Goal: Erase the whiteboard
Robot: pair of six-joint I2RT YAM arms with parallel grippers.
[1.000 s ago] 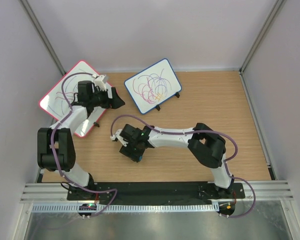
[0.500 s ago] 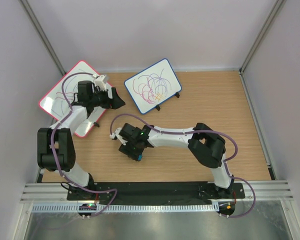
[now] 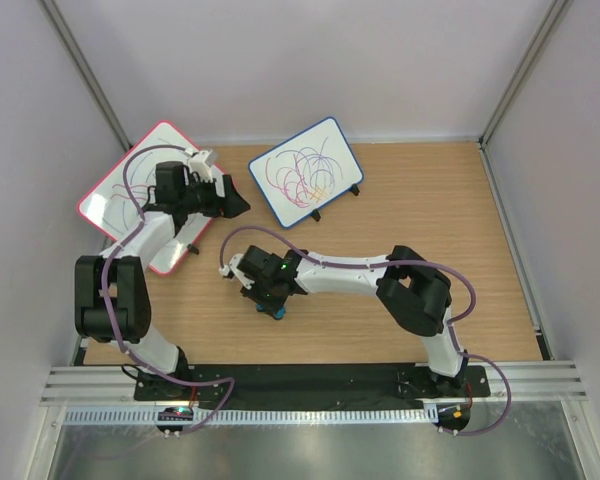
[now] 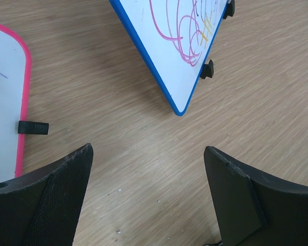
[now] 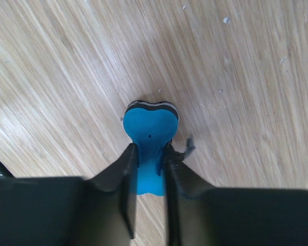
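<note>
The right gripper (image 3: 272, 303) is clamped narrow on a blue eraser (image 5: 149, 130), low over the table (image 3: 430, 210). The scribbled whiteboard (image 3: 308, 170) lies beyond it toward the back and slightly right, well apart, its long axis running diagonally from near-left to far-right. The left gripper (image 3: 238, 203) is nearer the board, spread wide and empty, near its near-left corner. Only the right wrist view shows the grip on the eraser. The left wrist view shows the board's corner, its black feet (image 4: 207, 69) and the pink board (image 4: 2, 97).
</note>
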